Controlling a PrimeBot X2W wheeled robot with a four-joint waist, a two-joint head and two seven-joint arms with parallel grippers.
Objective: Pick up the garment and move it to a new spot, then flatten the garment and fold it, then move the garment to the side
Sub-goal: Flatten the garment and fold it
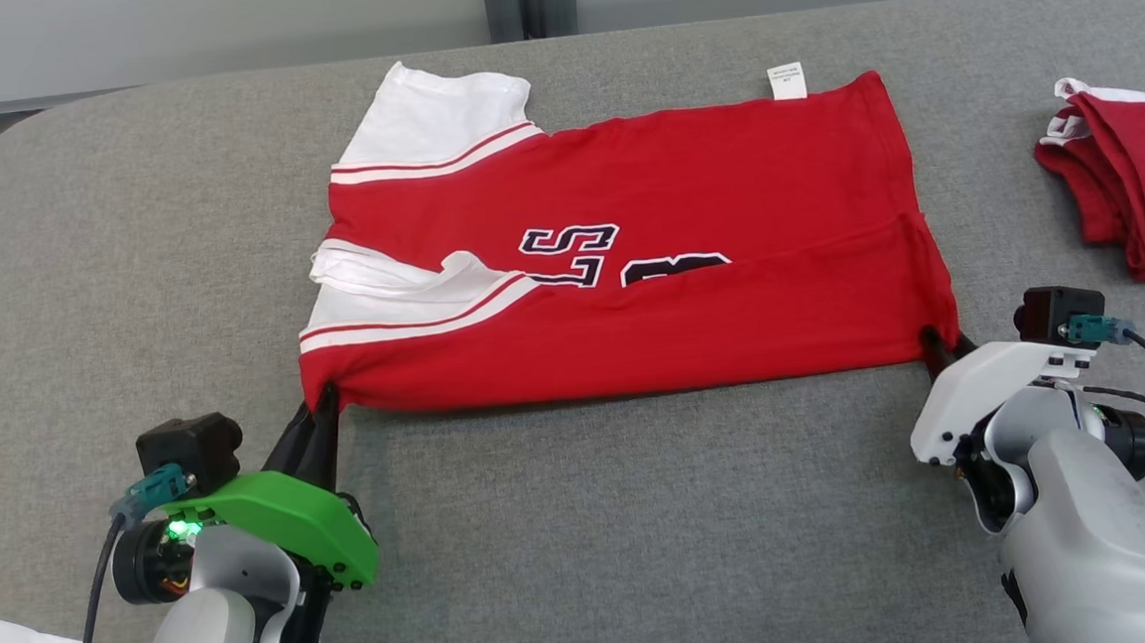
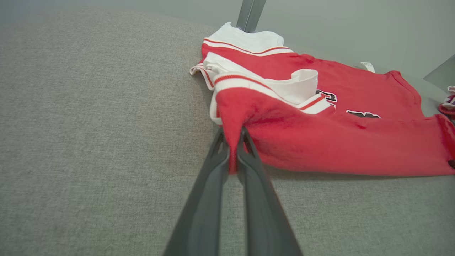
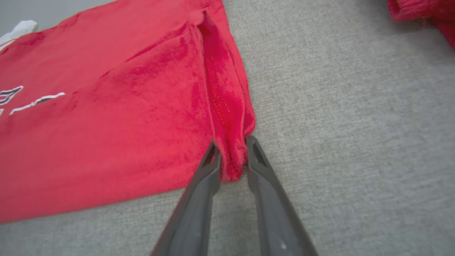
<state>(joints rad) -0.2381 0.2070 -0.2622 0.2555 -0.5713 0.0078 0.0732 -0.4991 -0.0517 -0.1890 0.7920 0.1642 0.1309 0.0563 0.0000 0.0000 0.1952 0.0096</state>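
Observation:
The garment [image 1: 630, 288] is a red jersey with white sleeves and dark lettering, folded lengthwise on the grey cloth-covered table [image 1: 645, 536]. My left gripper [image 1: 324, 401] is shut on its near left corner; the left wrist view shows red cloth [image 2: 337, 142] pinched between the fingers of the left gripper [image 2: 233, 134]. My right gripper [image 1: 937, 344] holds the near right corner. In the right wrist view the right gripper [image 3: 231, 142] has a bunched hem of the garment [image 3: 106, 124] squeezed between both fingers. The right corner sits low on the table, the left a little above it.
A pile of folded red and white clothes [image 1: 1136, 188] lies at the table's right edge, also seen as a red pile [image 3: 423, 14] beyond the right fingers. A white label [image 1: 786, 80] sticks out of the jersey's far edge. The table's rounded corner is at far left.

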